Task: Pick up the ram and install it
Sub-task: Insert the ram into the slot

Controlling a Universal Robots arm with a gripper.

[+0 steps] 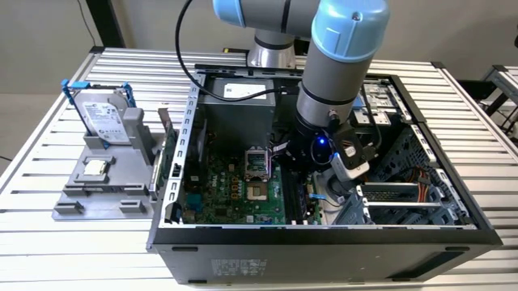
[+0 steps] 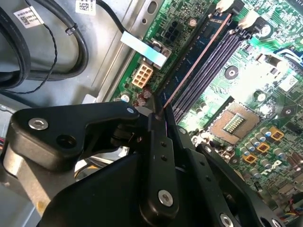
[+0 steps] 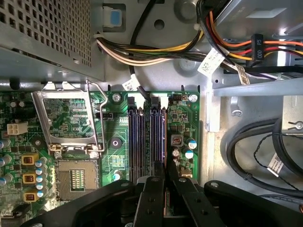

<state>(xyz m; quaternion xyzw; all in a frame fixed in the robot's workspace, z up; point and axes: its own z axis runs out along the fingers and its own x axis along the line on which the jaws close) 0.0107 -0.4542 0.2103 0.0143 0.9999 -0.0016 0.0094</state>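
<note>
My gripper (image 1: 305, 182) reaches down inside the open computer case, over the black memory slots (image 3: 137, 137) of the green motherboard (image 1: 227, 194). It is shut on the ram (image 2: 194, 57), a thin bluish stick with a coppery edge. Seen edge-on in the second wrist view, the ram runs from the fingertips (image 2: 158, 124) along the outermost slot, on the board's edge side, towards the white latches (image 2: 225, 5). Whether it is seated in that slot or just above it, I cannot tell. In the first wrist view the two black fingers (image 3: 152, 189) stand close together over the end of the slots.
The open processor socket (image 3: 75, 175) lies beside the slots. The power supply (image 1: 235, 100) and cable bundles (image 3: 142, 52) crowd the case's back. Outside the case, at the exterior view's left, a grey holder (image 1: 85, 194) carries a hard drive with blue rails (image 1: 105, 118) and a small silver chip (image 1: 97, 168).
</note>
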